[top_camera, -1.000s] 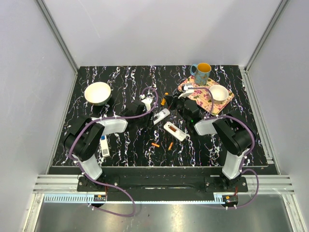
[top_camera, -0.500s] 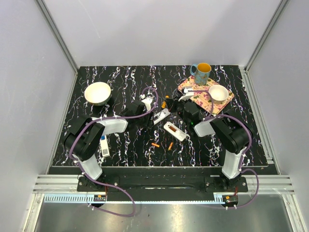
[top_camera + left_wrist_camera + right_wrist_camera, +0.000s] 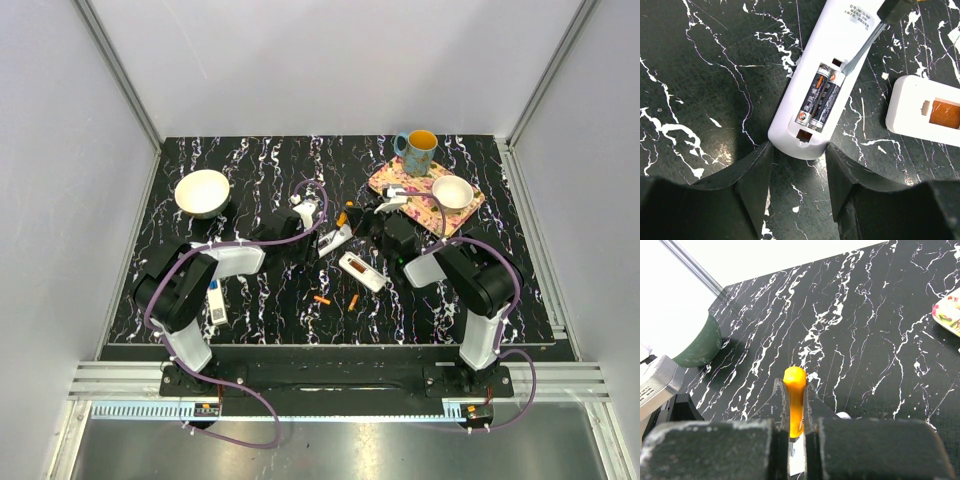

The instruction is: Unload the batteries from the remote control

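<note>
A white remote control (image 3: 826,60) lies back-up with its cover off. Two black batteries with orange print (image 3: 818,97) sit side by side in its bay. My left gripper (image 3: 799,150) grips the remote's near end between its fingertips; it also shows in the top view (image 3: 318,233). My right gripper (image 3: 795,390) is shut on the orange handle of a screwdriver (image 3: 794,395). The screwdriver's blade (image 3: 858,50) reaches the far end of the battery bay. A second white remote (image 3: 362,272) lies open with an orange battery (image 3: 945,112) inside. Two loose orange batteries (image 3: 321,300) (image 3: 353,300) lie near it.
A cream bowl (image 3: 202,192) stands at the back left. A floral tray (image 3: 412,207) at the back right holds a small white bowl (image 3: 453,192), with a mug (image 3: 418,152) behind it. A third remote (image 3: 215,301) lies by the left arm.
My right gripper has moved right and toward the arm bases with the screwdriver, bringing its blade onto the remote held by the left gripper. The left arm has stayed put.
</note>
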